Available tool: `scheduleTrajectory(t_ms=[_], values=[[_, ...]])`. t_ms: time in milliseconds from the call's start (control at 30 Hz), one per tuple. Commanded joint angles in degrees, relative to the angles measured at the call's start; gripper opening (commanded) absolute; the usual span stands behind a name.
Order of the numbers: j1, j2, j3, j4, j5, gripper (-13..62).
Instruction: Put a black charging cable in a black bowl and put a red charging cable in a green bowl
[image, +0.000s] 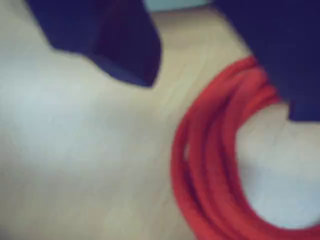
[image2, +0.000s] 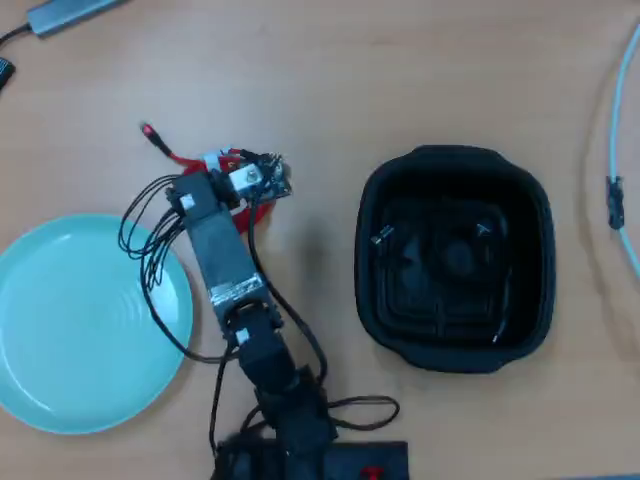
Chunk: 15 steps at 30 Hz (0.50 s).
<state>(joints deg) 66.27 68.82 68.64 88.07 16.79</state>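
The red charging cable lies coiled on the wooden table, filling the right half of the blurred wrist view. My gripper is open low over it: one dark jaw sits left of the coil with bare table between, and the other covers the coil's upper right. From overhead, my gripper hides most of the red charging cable; only a plug end sticks out to the upper left. The black bowl stands to the right. The black charging cable shows inside it as silvery plug ends. At the left stands the green bowl, with nothing in it.
My arm reaches up from its base at the bottom edge, trailing loose black wires over the green bowl's rim. A grey device lies top left. A pale cable runs along the right edge.
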Motion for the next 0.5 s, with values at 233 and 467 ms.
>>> scheduleTrajectory(t_ms=[233,467], values=[[-0.5,-4.3,-2.7,0.1,9.4,28.4],[-0.9,-8.7,-4.0,-0.4,9.4,28.3]])
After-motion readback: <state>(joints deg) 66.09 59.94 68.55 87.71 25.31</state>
